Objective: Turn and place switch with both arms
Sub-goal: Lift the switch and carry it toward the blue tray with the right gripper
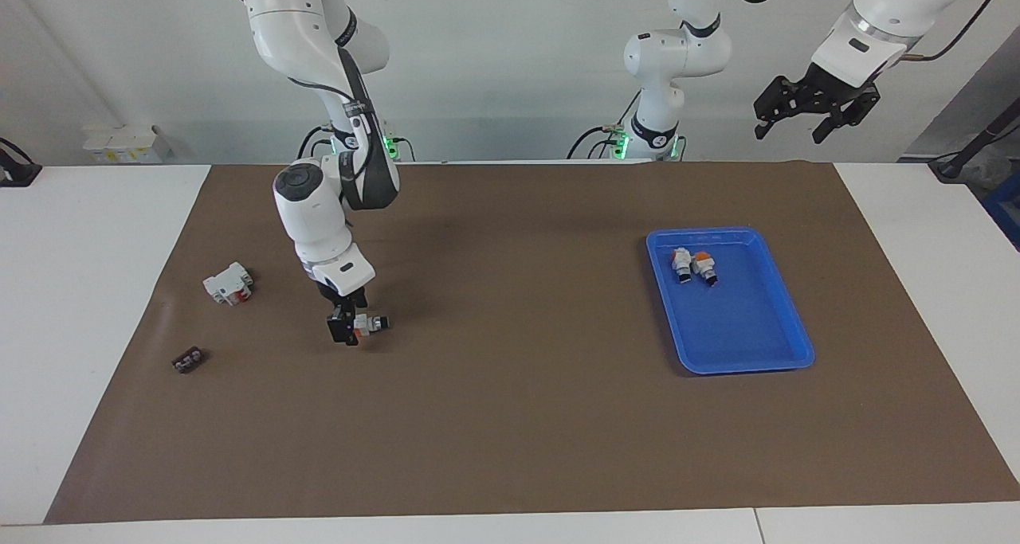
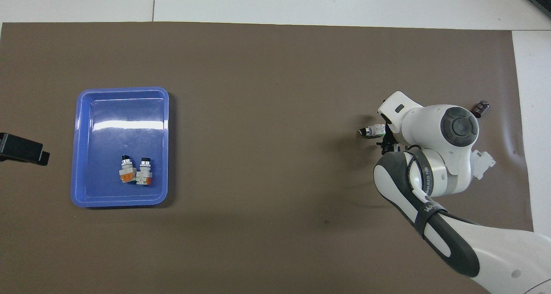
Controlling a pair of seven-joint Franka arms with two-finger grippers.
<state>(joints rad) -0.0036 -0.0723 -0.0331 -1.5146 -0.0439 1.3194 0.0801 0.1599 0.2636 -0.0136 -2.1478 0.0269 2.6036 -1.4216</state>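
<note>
The switch [image 1: 368,323] lies on its side on the brown mat [image 1: 510,416], toward the right arm's end of the worktop [image 1: 88,289], with its black end pointing at 3 o'clock in the facing view. The right gripper [image 1: 348,326] is down at the switch, its fingers [image 1: 341,330] on either side of the white body; I cannot tell if they already press it. The white block [image 1: 228,282] sits at about 10 o'clock from the switch in that view, and the small black piece [image 1: 188,360] at about 8 o'clock. The left gripper [image 1: 814,106] waits high in the air at the left arm's end, fingers wide and holding nothing. The blue tray [image 1: 785,345] holds two more switches [image 1: 693,265] in the part nearer to the robots.
</note>
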